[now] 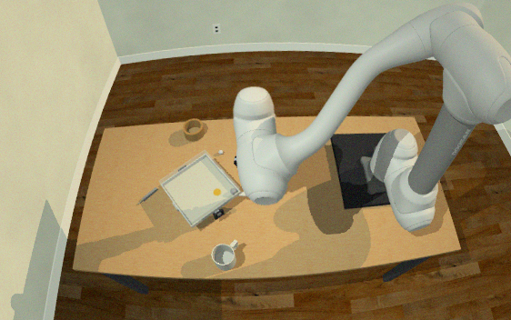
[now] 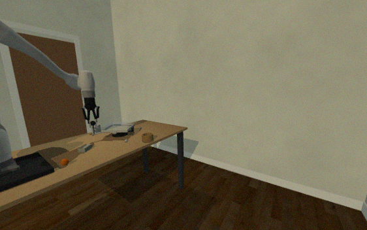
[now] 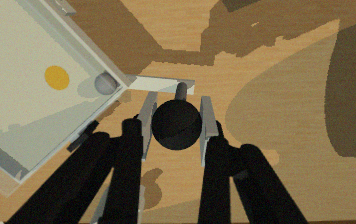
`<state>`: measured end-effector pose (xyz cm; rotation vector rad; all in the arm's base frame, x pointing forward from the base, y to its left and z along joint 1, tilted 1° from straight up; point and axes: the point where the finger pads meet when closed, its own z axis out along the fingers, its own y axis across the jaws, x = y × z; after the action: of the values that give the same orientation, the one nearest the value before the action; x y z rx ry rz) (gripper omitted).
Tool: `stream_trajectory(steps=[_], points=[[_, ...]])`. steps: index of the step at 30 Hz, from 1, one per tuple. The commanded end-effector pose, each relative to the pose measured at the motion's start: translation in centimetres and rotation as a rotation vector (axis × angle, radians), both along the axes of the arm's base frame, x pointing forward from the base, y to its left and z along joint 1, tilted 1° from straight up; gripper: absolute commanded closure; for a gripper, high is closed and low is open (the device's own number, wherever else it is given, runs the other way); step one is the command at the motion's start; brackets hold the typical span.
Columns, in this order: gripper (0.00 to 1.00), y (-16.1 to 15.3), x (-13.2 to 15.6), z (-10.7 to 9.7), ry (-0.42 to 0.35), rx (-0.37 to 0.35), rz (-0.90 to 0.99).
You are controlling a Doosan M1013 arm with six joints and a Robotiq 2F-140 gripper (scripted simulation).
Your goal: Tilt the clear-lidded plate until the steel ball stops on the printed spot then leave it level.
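Wood flooring and pale walls surround the tabletop [image 1: 136,227], whose left end lies near the corner wall. Going left to right in the top view: a pen [image 1: 148,195] lies just off the plate's left corner, with bare wood between it and the tabletop's left edge. A tape roll [image 1: 194,129] sits near the far edge, well apart from the plate. The plate [image 1: 182,169] lies turned diagonally, its clear lid framed by a pale rim; the spot [image 1: 217,192] is printed near its right corner. In the wrist view the ball [image 3: 105,83] rests in that right corner against the rim, near the spot [image 3: 56,77] but not on it. A small white object [image 1: 220,152] lies just beyond the plate's far-right edge. A mug [image 1: 224,255] stands near the front edge, well apart from the plate, with open wood between them.

Right of the plate's corner, the gripper [image 3: 177,125] is closed on a dark round knob [image 3: 177,125], whose stem [image 3: 181,91] rises from a pale tab [image 3: 160,84] jutting from the plate's corner. The arm's wrist hides this spot from above. Farther right, open wood runs to a dark mat [image 1: 352,150] carrying the arm's base. The exterior view shows an orange ball [image 2: 64,161] and a grey block [image 2: 85,147] on that stretch.
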<state>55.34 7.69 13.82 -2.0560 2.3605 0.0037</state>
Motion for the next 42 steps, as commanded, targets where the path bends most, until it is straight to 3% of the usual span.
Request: stream_trajectory(steps=[1, 42], points=[[1.0, 0.0, 0.04, 0.04, -0.001, 0.0, 0.0], [1.0, 0.02, -0.17, -0.45, -0.001, 0.0, 0.0]])
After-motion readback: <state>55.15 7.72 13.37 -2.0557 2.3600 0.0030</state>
